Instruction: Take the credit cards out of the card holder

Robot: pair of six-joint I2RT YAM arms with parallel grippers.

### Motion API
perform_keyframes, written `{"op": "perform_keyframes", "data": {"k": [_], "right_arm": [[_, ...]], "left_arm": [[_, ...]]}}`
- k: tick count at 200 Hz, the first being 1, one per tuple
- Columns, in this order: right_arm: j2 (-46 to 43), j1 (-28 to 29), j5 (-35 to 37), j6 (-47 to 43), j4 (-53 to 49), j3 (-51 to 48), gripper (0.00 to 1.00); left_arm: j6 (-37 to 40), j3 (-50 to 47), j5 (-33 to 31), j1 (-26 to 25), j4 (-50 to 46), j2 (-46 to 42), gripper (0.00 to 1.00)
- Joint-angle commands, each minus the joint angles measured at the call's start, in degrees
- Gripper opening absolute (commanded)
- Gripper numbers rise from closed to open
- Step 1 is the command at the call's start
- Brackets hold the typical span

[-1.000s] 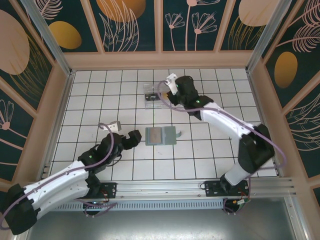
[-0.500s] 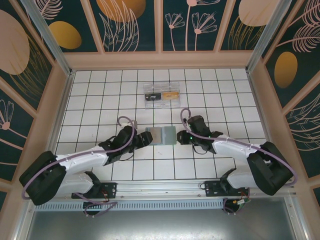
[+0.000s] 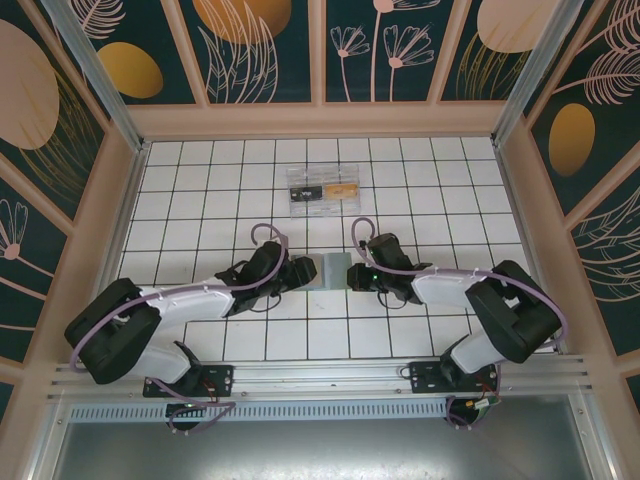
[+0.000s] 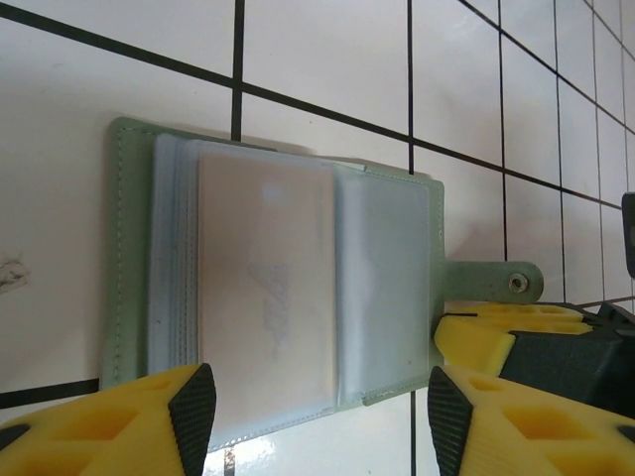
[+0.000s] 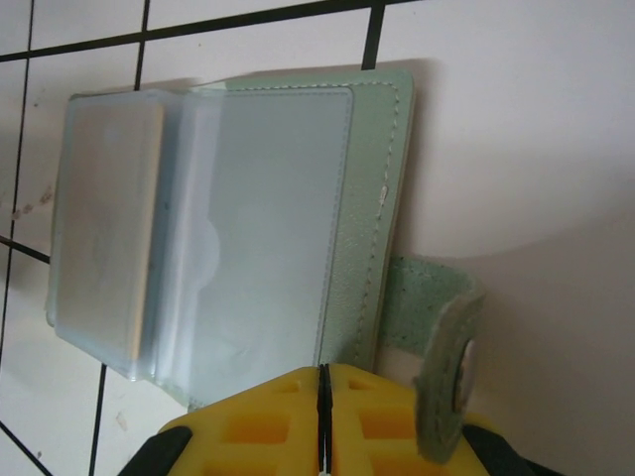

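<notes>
The pale green card holder (image 3: pixel 328 270) lies open on the tiles, its clear sleeves up. A pale card (image 4: pixel 263 288) sits inside a sleeve, the card (image 5: pixel 107 228) also showing in the right wrist view. My left gripper (image 3: pixel 300 272) is at the holder's left side; the gripper (image 4: pixel 319 421) is open, its pads either side of the holder's near edge. My right gripper (image 3: pixel 355 275) is at the holder's right side; the gripper (image 5: pixel 323 397) is shut, its tips over the cover's edge beside the snap strap (image 5: pixel 442 337). A dark card (image 3: pixel 306 193) and a gold card (image 3: pixel 343 189) lie at the back.
The two loose cards rest on a clear sheet (image 3: pixel 322 203) on the far tiles. Wooden walls (image 3: pixel 120 200) enclose the white tiled table (image 3: pixel 200 200) on three sides. A metal rail (image 3: pixel 320 375) runs along the near edge by the arm bases.
The right arm came back from the far cards to the holder's right edge and shut. The left arm reached in to the holder's left edge and its jaws narrowed.
</notes>
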Motion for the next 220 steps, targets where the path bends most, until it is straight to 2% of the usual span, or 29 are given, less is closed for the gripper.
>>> {"op": "perform_keyframes", "data": {"k": [1, 137, 220], "right_arm": [[1.3, 0.32, 0.8, 0.26, 1.23, 1.1, 0.12], [2.16, 0.63, -0.44, 0.9, 2.07, 0.39, 0.13], [3.24, 1.29, -0.63, 1.42, 2.36, 0.73, 0.13]], "left_arm": [[0.01, 1.68, 1.62, 0.22, 1.05, 2.02, 0.6], [0.8, 3.89, 1.39, 0.34, -0.9, 7.27, 0.6], [1.72, 2.6, 9.21, 0.23, 9.15, 7.28, 0.58]]}}
